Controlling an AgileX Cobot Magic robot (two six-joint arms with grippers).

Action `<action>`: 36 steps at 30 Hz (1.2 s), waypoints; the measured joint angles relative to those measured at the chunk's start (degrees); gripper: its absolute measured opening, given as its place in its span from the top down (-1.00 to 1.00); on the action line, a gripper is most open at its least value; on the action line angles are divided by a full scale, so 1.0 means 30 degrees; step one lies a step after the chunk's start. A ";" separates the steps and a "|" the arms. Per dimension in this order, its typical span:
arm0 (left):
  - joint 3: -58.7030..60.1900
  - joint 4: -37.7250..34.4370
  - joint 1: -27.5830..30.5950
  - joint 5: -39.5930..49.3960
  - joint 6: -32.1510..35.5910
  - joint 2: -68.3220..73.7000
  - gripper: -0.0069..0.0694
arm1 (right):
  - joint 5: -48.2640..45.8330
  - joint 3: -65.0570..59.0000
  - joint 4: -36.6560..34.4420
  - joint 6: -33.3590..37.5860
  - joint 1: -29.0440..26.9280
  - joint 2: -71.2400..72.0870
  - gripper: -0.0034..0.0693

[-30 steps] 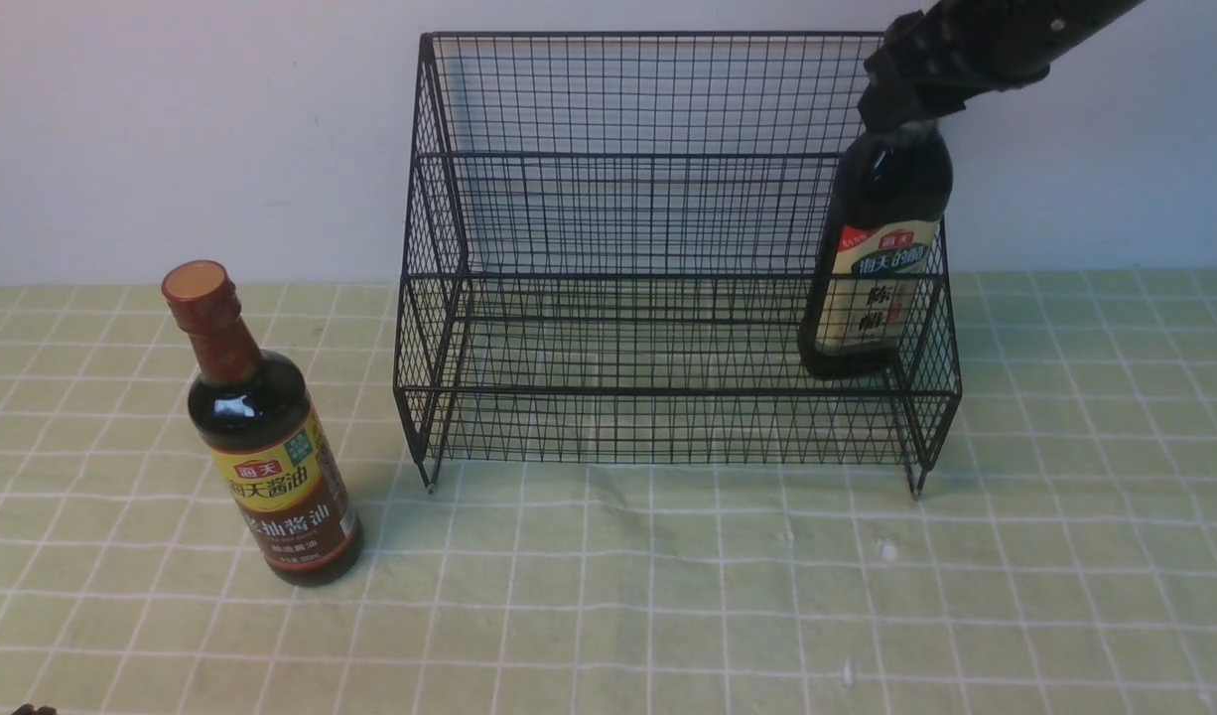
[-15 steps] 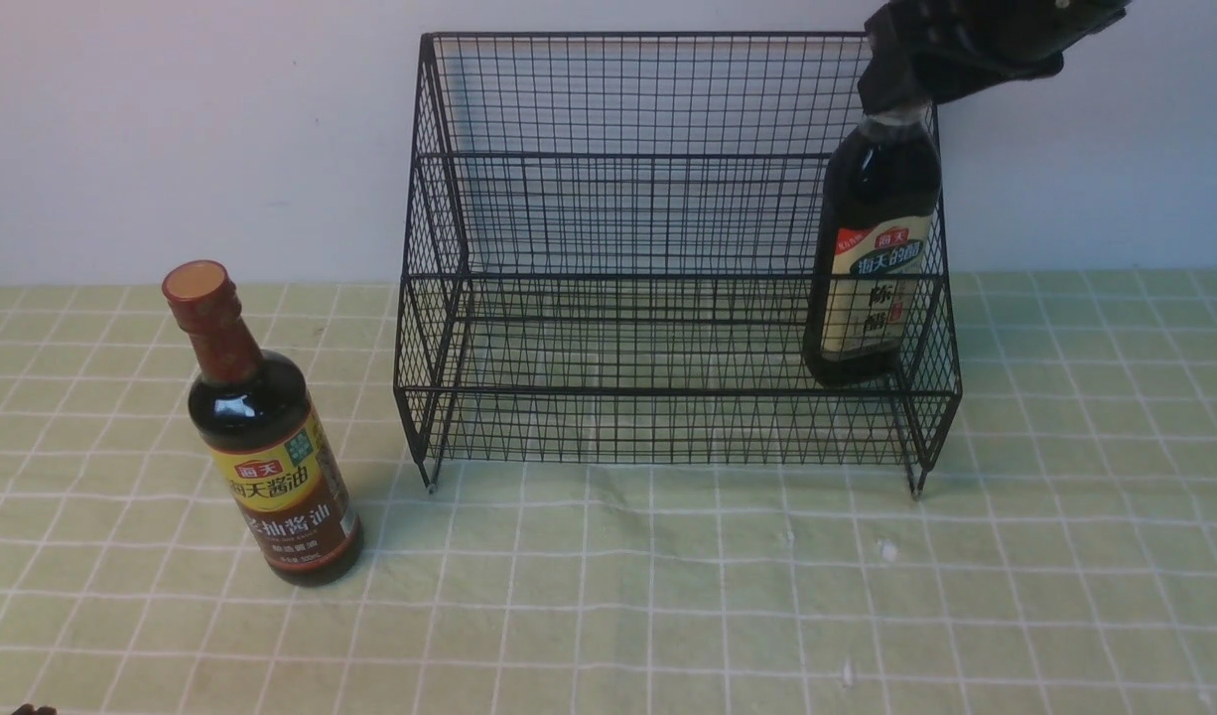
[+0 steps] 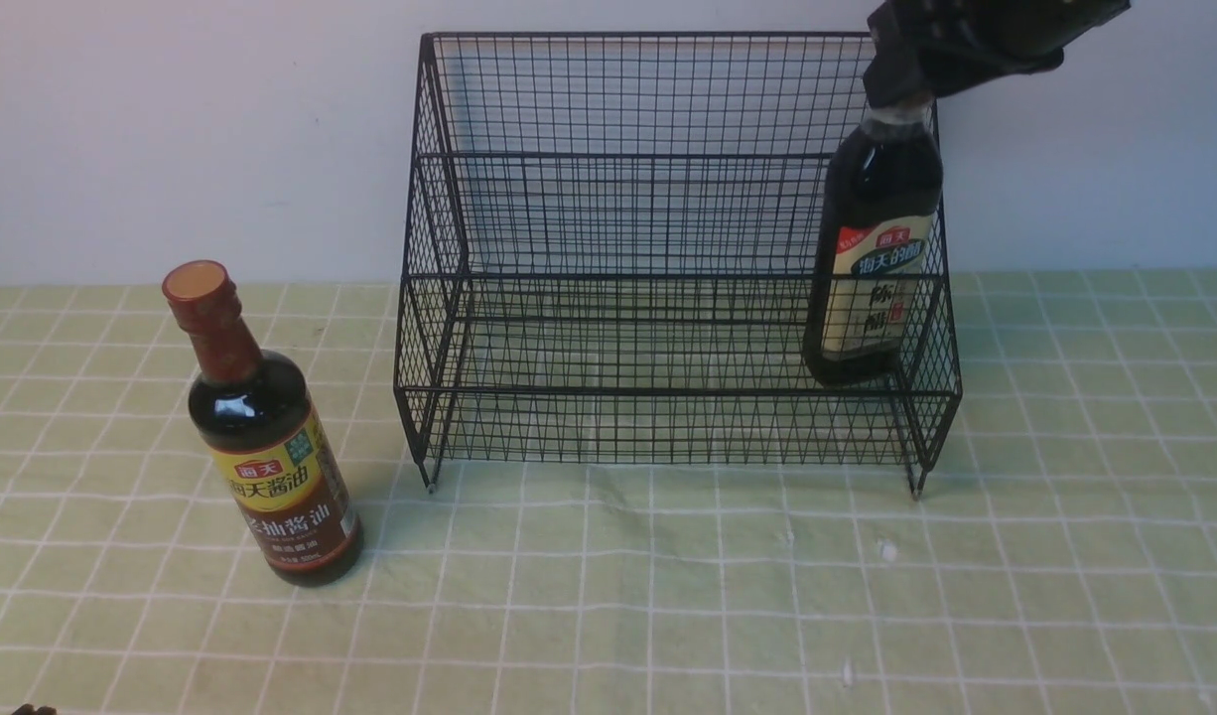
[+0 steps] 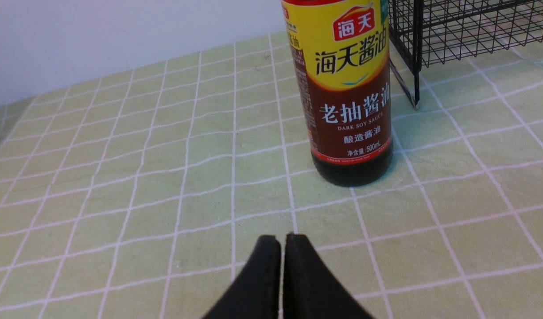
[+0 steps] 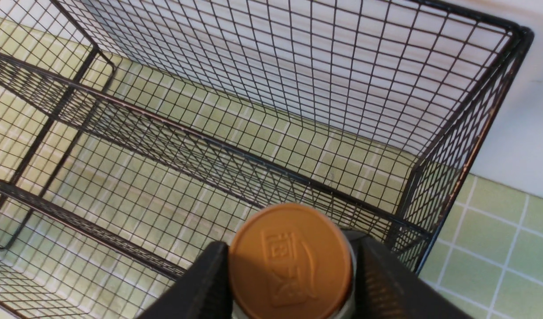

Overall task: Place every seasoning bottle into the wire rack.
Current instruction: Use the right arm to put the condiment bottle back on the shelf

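Two end effectors. The right end effector (image 5: pixel 292 271) flanks the tan cap (image 5: pixel 289 248) of the taller bottle (image 3: pixel 872 268), fingers close on either side; I cannot tell whether they press it. The left end effector (image 4: pixel 282 241) is closed and empty, near the desk (image 3: pixel 668 596). Two bottles: the taller stands in the front lower tier of the single wire rack (image 3: pixel 668 391), at its right end. The round bottle (image 3: pixel 271 447) stands on the desk, left of the rack.

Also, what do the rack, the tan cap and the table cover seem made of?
Black two-tier mesh rack: thin metal wire, matte black coating, probably; welded grid shows. Round tan bottle cap: moulded plastic, judging by its embossed logo. Pale green checked table cover: probably cloth or soft vinyl; it wrinkles slightly.
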State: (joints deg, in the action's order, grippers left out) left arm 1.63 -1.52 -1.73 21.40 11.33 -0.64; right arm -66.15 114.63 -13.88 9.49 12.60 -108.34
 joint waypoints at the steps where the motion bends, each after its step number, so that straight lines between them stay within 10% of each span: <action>1: 0.0000 0.0000 0.0000 0.0000 0.0000 0.0000 0.83 | 0.0017 0.0033 0.0000 0.0045 0.0000 0.0000 0.01; 17: 0.0000 0.0000 0.0000 0.0000 0.0000 0.0000 0.83 | 0.0251 0.0003 -0.0684 -0.4891 0.0000 -0.0032 0.04; 36: 0.0000 0.0000 0.0000 0.0000 0.0000 0.0000 0.83 | 0.0393 -0.0026 0.0498 -0.5001 0.0012 0.0048 0.05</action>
State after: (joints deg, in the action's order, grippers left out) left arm 1.63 -1.52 -1.73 21.40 11.33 -0.64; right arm -64.97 114.55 -12.38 -5.51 12.63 -108.20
